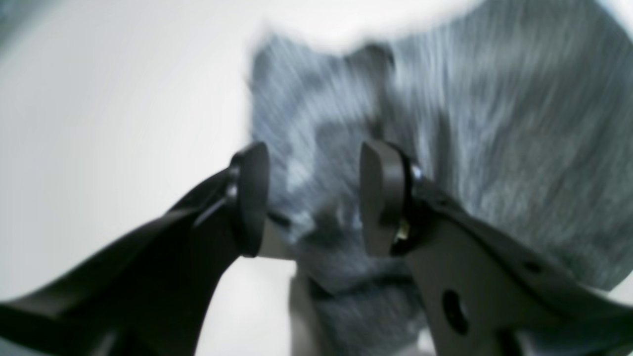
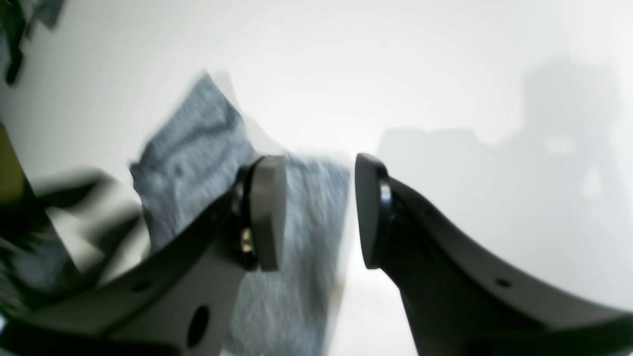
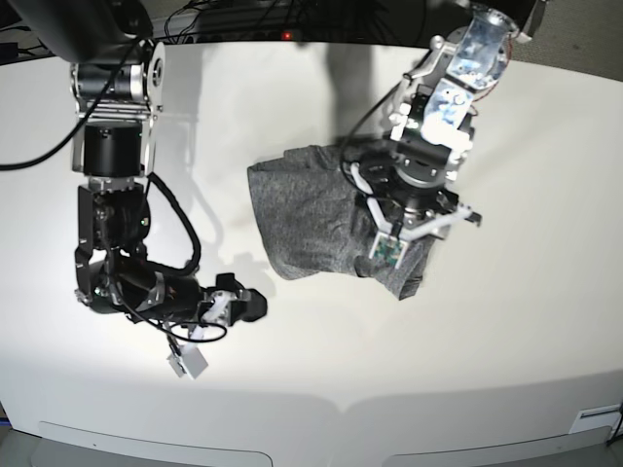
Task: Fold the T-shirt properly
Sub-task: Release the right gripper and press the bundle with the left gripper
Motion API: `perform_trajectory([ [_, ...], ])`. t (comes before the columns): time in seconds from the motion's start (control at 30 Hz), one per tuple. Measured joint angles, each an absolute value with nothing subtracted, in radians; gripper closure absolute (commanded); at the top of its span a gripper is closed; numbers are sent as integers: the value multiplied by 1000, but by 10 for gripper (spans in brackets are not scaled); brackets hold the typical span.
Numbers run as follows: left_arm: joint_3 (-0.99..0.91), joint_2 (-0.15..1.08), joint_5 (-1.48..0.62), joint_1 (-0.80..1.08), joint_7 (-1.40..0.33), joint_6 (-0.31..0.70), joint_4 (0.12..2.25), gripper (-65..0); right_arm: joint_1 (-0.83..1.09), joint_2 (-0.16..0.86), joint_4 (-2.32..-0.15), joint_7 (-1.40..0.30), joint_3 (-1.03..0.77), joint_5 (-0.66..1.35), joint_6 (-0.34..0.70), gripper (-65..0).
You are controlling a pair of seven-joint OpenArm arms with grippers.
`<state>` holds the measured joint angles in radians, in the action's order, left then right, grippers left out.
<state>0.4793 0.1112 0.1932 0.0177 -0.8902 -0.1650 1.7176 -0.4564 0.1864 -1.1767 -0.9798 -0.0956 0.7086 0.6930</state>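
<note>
The heather-grey T-shirt (image 3: 311, 214) lies bunched and partly folded in the middle of the white table (image 3: 506, 321). My left gripper (image 3: 389, 255) hangs over the shirt's right front corner. In the blurred left wrist view the left gripper (image 1: 316, 198) is open, with the shirt (image 1: 494, 138) lying under and beyond its fingers. My right gripper (image 3: 255, 304) is low over bare table, left of and in front of the shirt. In the right wrist view it (image 2: 319, 212) is open and empty, with the shirt (image 2: 198, 148) behind its left finger (image 2: 267, 212).
Black cables (image 3: 243, 19) run along the table's back edge. A small white camera sits on a bracket on the right arm. The table's front edge (image 3: 311, 413) curves well in front of both arms. The right arm's base (image 3: 112, 107) stands at the back left.
</note>
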Motion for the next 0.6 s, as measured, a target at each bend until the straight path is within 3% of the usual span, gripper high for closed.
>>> perform_trajectory([
  [0.2,480,84,200,84,-897,-133,1711,-290,-475,85,-1171,-919,-62,588,690,-237],
  [0.6,479,99,260,210,-946,-139,1749,-290,-467,80,-1100,-828,134,436,690,-237],
])
